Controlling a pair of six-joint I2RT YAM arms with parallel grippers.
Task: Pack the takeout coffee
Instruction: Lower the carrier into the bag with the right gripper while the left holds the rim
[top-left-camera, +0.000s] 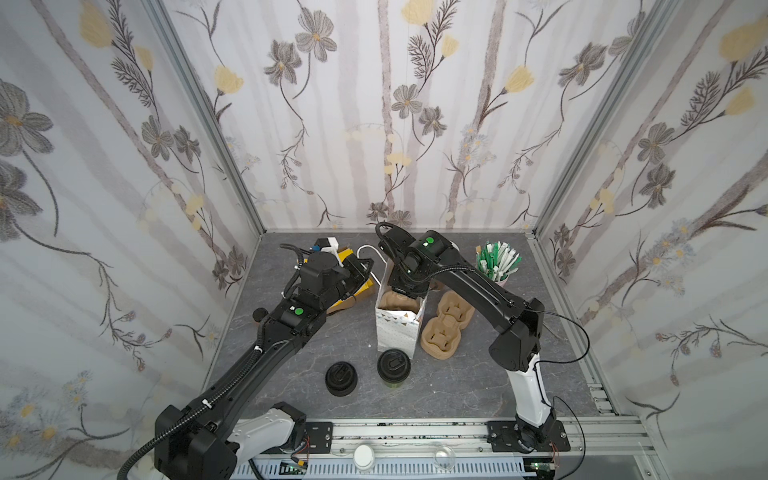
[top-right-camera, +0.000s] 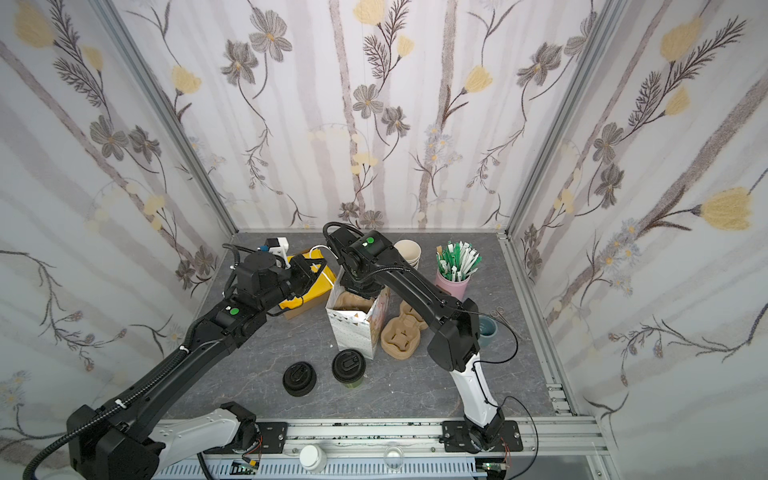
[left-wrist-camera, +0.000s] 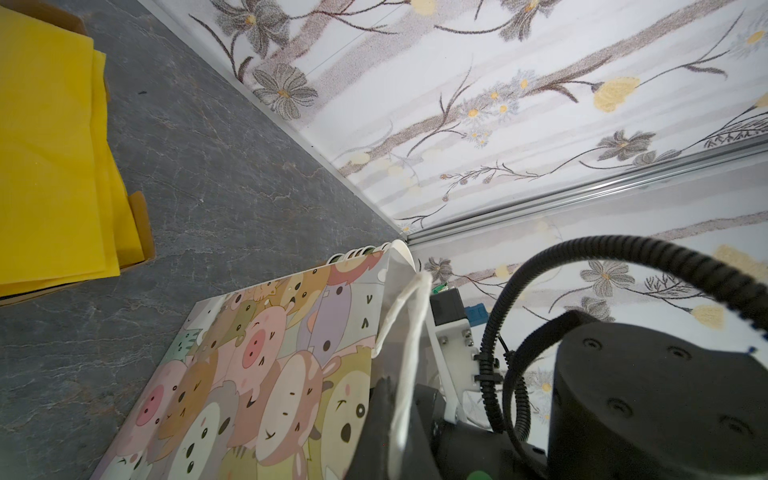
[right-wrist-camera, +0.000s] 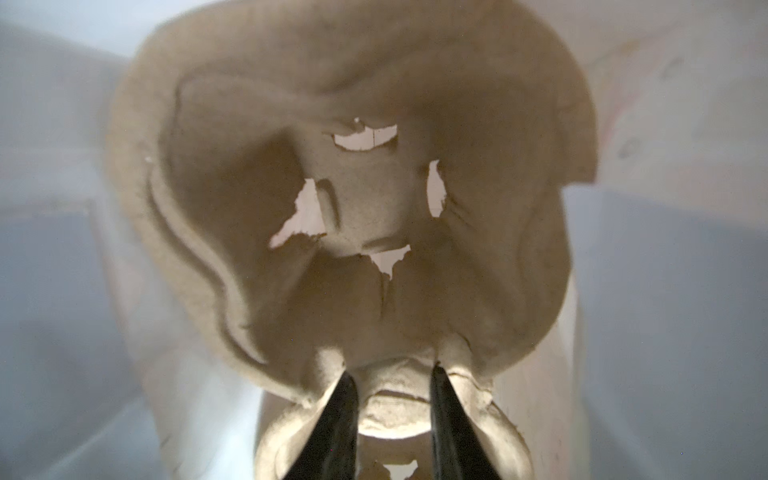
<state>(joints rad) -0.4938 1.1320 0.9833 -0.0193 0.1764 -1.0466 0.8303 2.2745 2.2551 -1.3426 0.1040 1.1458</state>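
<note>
While right gripper (right-wrist-camera: 390, 370) sits deep inside the paper bag (top-left-camera: 397, 332), jaws pinching the middle ridge of the pulp carrier (right-wrist-camera: 374, 208), left gripper (left-wrist-camera: 388, 401) is clenched, apparently on the bag's white handle (left-wrist-camera: 409, 324). Takeout coffee (top-left-camera: 393, 368) upright on the table just outside the bag's near face, lid on. Lid stack (top-left-camera: 340, 378) beside it, farther from the bag.

Risks:
- Carrier may be seated askew in the bag, so a cup could lean or wedge.
- Fingers snagging pulp on withdrawal would lift the carrier.
- A tug on the handle could shove the bag into the coffee.
</note>
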